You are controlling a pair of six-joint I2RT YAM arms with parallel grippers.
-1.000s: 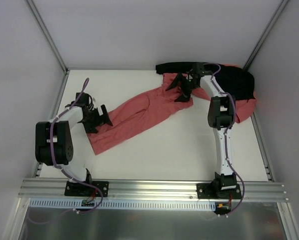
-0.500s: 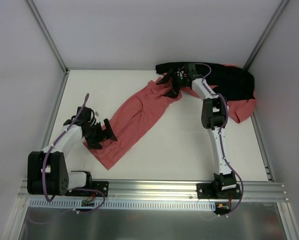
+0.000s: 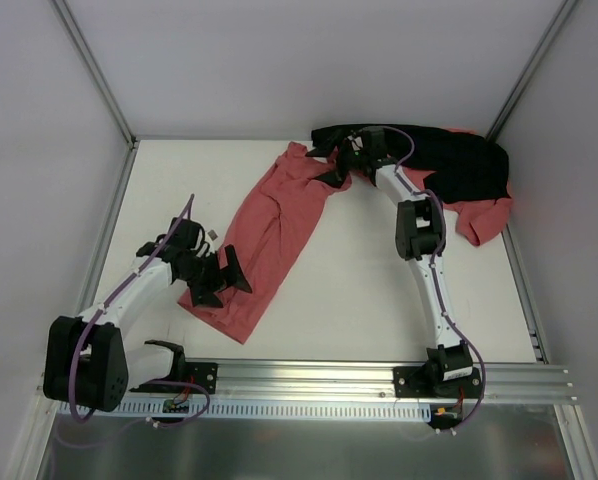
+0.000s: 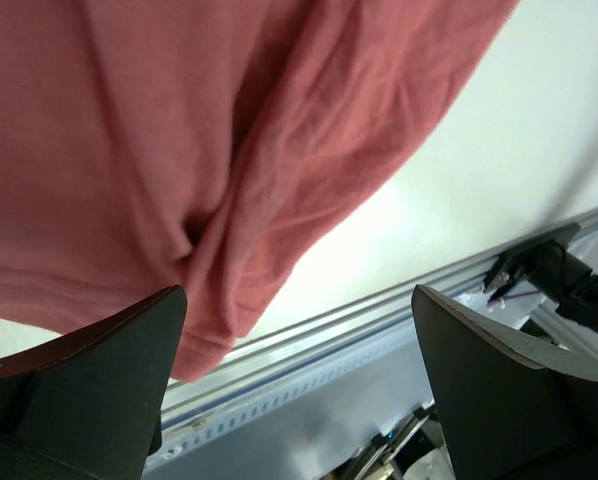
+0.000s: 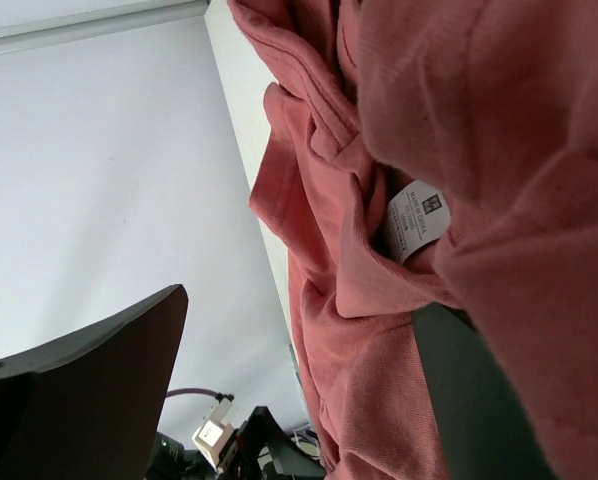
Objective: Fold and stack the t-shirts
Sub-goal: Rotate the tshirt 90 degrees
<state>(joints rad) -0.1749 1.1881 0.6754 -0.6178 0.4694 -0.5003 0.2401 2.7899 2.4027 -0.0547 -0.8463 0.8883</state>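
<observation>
Shirt (image 3: 269, 235) lies rumpled in a long strip on the surface (image 3: 359, 290). One end is just beside the pile (image 3: 479, 215), the other well away from it.

Right claw (image 3: 331, 165) is spread over the end by the pile. Left claw (image 3: 222, 283) is spread at the far end. Neither pinches cloth.

Risks:
- Closing on bunched folds could grab several layers.
- The right claw could snag pile cloth and drag it along.
- The twisted strip would likely fold crooked.

Hidden: sleeves and hem are lost in the wrinkles. A dark cloth (image 3: 459, 160) covers most of the pile, so its shirt count is unclear.

Top view overhead; 2 wrist views close on t-shirt (image 4: 179, 150).
</observation>
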